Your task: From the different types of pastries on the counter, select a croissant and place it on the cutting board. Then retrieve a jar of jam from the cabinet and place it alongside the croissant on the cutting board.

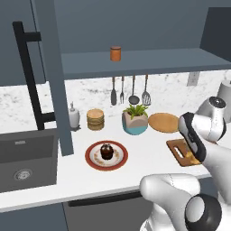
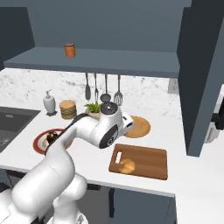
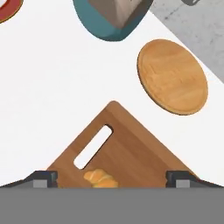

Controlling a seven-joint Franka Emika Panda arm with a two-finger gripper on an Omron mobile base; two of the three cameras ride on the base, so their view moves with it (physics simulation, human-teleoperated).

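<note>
A: What does the room look like?

B: A plain white counter (image 2: pixel 175 131) with a dark sink (image 1: pixel 27 162) at its left, and a blue-grey cabinet (image 1: pixel 135 61) above, its door (image 1: pixel 49 76) swung open with a long black bar handle (image 1: pixel 29 76).

A: Count what's out.

B: One cutting board (image 2: pixel 144 159), with one croissant (image 2: pixel 127 166) lying on it near the slot handle. One jar of jam (image 1: pixel 116 53) on the cabinet shelf. One cupcake (image 1: pixel 106 151) on a red-rimmed plate (image 1: pixel 92 160), one stack of flat cakes (image 1: pixel 95 119), one potted plant (image 1: pixel 135 118), one round wooden plate (image 3: pixel 173 76), one soap bottle (image 1: pixel 73 116), and four utensils (image 1: pixel 128 91) hanging on the wall.

A: And the gripper (image 3: pixel 112 177)?

B: Above the board, fingertips (image 3: pixel 43 177) spread wide apart, empty, the croissant between them below.
</note>
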